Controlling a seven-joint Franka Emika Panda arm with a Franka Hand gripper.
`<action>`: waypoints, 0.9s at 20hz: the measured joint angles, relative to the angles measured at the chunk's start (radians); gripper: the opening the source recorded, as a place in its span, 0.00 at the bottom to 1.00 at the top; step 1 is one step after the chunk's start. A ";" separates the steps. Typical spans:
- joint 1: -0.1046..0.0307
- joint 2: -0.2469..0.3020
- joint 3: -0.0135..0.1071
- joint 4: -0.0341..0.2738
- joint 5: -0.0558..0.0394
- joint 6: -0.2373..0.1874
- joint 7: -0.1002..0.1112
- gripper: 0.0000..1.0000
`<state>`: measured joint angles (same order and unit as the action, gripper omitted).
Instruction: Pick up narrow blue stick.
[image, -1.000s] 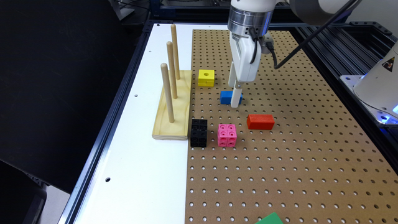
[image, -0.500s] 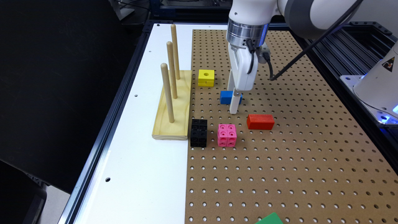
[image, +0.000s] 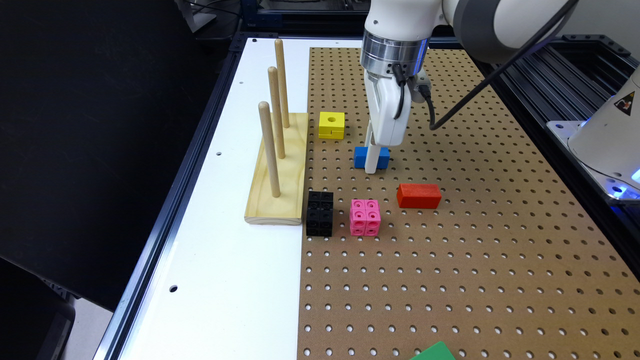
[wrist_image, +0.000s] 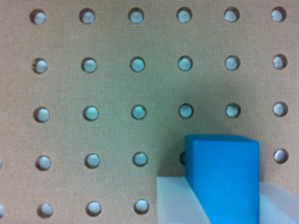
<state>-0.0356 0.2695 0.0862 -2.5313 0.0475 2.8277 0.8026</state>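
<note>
Where lit from above, plain matte blue on every face of the stick (image: 371, 157), a small solid block roughly twice as long as wide, slightly smaller than the red block (image: 419, 195). Lying flat on the pegboard (image: 450, 260), between the yellow cube (image: 332, 125) and the red block. Straddled by the gripper (image: 372, 162), with a pale finger (wrist_image: 180, 200) pressed against each flank in the wrist view: clamped on the stick, which sits level with the board. Nearby, a wooden base (image: 280, 172) on the white surface, holding three upright dowels (image: 269, 149) with nothing threaded on them. Close to its near end, a black block (image: 320, 213) beside a pink block (image: 365, 217).
</note>
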 joint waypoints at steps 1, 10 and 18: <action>0.000 0.000 0.000 0.000 0.0000 0.000 0.000 0.00; 0.000 -0.031 0.000 -0.001 -0.0003 -0.027 -0.001 0.00; 0.000 -0.069 0.000 -0.004 -0.0003 -0.061 -0.001 0.00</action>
<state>-0.0355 0.2008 0.0863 -2.5356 0.0472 2.7667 0.8015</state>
